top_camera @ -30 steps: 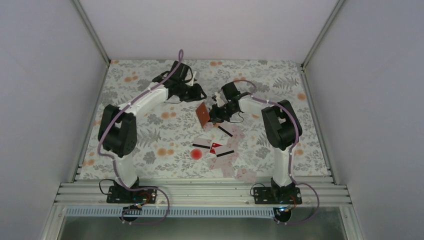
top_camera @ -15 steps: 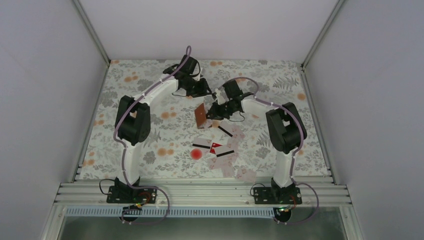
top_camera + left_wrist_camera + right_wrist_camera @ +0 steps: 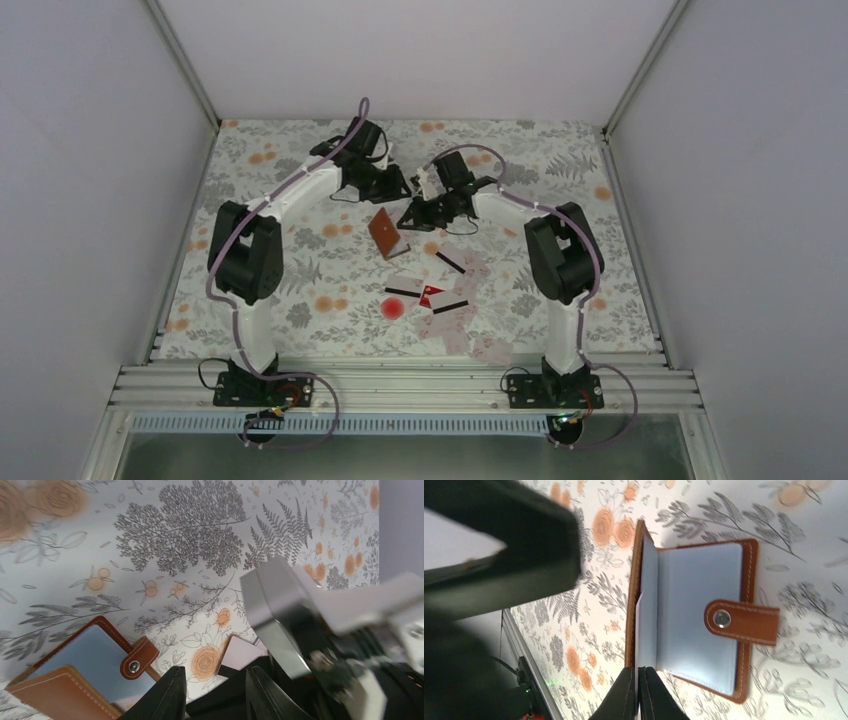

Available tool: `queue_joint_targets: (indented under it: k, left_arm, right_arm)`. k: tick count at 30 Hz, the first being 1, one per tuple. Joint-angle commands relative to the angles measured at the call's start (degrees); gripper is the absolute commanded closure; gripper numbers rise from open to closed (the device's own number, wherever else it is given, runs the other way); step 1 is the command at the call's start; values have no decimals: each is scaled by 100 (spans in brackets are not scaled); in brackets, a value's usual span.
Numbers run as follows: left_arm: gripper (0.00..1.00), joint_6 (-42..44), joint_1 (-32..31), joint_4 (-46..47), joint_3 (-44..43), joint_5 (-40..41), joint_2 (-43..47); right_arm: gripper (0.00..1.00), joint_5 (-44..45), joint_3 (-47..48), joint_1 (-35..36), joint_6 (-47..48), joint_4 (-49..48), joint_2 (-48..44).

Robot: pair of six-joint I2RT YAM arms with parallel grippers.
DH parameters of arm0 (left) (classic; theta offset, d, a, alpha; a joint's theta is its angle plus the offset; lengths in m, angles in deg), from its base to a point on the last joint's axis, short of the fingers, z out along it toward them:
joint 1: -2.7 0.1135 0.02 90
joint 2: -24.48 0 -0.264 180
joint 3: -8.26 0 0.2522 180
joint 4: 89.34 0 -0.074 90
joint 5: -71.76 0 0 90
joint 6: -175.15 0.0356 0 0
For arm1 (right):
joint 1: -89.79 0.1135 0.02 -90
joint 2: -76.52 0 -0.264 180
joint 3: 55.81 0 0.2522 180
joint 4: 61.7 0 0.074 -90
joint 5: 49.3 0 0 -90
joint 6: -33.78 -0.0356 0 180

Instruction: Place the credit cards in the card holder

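The brown card holder (image 3: 385, 232) lies open on the floral cloth, showing pale inner pockets (image 3: 699, 615) and a snap strap (image 3: 741, 621). My right gripper (image 3: 639, 672) is shut on a thin pale credit card (image 3: 638, 630), seen edge-on and reaching along the holder's left flap. I cannot tell if the card is inside a pocket. My left gripper (image 3: 215, 675) hovers open beside the holder (image 3: 75, 675), nothing between its fingers. From above, the left gripper (image 3: 388, 186) and right gripper (image 3: 410, 217) meet just behind the holder. Several more credit cards (image 3: 445, 300) lie scattered nearer the arm bases, one of them red (image 3: 432, 294).
A round red spot (image 3: 393, 309) marks the cloth left of the loose cards. The right arm's wrist body (image 3: 320, 645) crowds the left wrist view. White walls on metal rails (image 3: 185, 60) enclose the table on three sides.
The card holder has shifted left and tilted lower on the cloth. The right gripper followed it leftwards. The left arm swung in towards the right and eased back.
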Motion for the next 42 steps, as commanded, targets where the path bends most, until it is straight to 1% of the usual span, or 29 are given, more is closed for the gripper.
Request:
queue_joint_targets:
  k: [1,4,7,10,12,15,18,20,22,27,32,38,42]
  left_arm:
    - [68,164,220,-50,166,173,528]
    - [68,303,355,-236,445,373,705]
    - [68,381,477,-334,872,766,1127]
    - [69,380,499,-975,1020,1693,1609]
    - [71,231,508,-1547,1181,2394,1866]
    - [76,11,508,-1895,1796,2906,2380]
    - [79,-216,513,-1990,2495,3095,2711]
    - [82,-285,509,-1817,2846,2996,2844]
    - [85,-198,508,-1491,3105,2723,2805]
    - [90,98,529,-627,3280,2142,2160]
    - [92,215,641,-301,3278,2022,1570]
    - [93,343,843,109,3534,1756,1269]
    - [93,502,958,574,3612,1280,1037]
  right_arm:
    - [96,-199,476,185,-41,-129,320]
    - [96,-334,651,298,-68,-136,511]
    - [96,-484,792,444,-44,-132,689]
    - [96,-568,813,546,-56,-176,787]
    - [96,-575,804,587,-74,-219,820]
    - [96,-585,805,608,-126,-274,862]
    - [96,-605,864,613,-147,-286,885]
    - [96,-620,920,608,-139,-262,906]
    - [96,-644,952,608,-130,-255,918]
    - [96,-715,964,617,-140,-268,945]
    - [96,-778,982,658,-205,-340,986]
    - [96,-881,1017,773,-313,-514,1037]
    - [96,-933,1012,835,-363,-608,1024]
